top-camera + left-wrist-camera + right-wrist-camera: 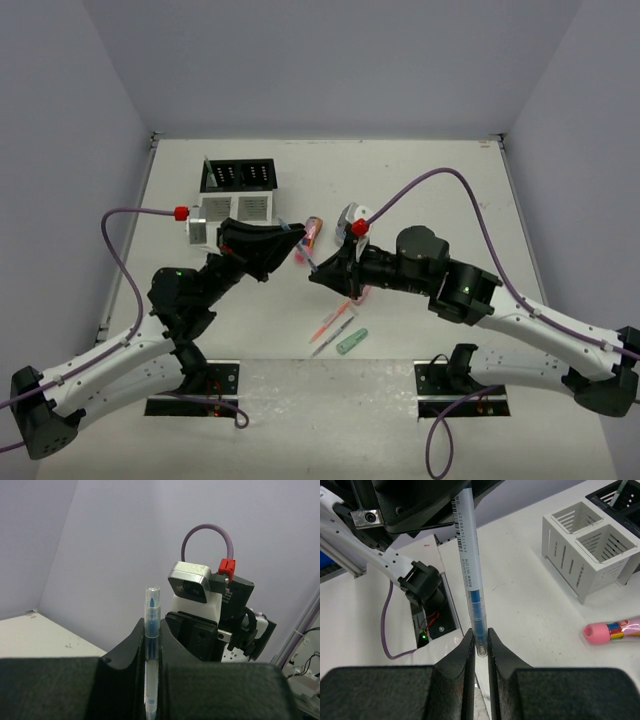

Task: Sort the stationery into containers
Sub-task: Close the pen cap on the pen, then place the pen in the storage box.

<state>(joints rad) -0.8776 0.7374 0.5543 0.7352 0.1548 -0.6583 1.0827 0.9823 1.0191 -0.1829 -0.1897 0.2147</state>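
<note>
Blue pen (471,575): printed barcode readable only in right wrist view.

Two grippers, the left gripper (151,642) and the right gripper (480,642), pinch one blue pen (474,595) between them. One pink patterned tube (615,630) lies beside the fingers. In front of the right fingers lie one orange pen (330,322), one grey pen (335,337) and one green capsule (352,341). One organiser (236,190) stands beyond the left fingers.

A clear blue pen (472,580) is pinched at both ends; a pink tube (615,631) lies near the white box (568,566).
</note>
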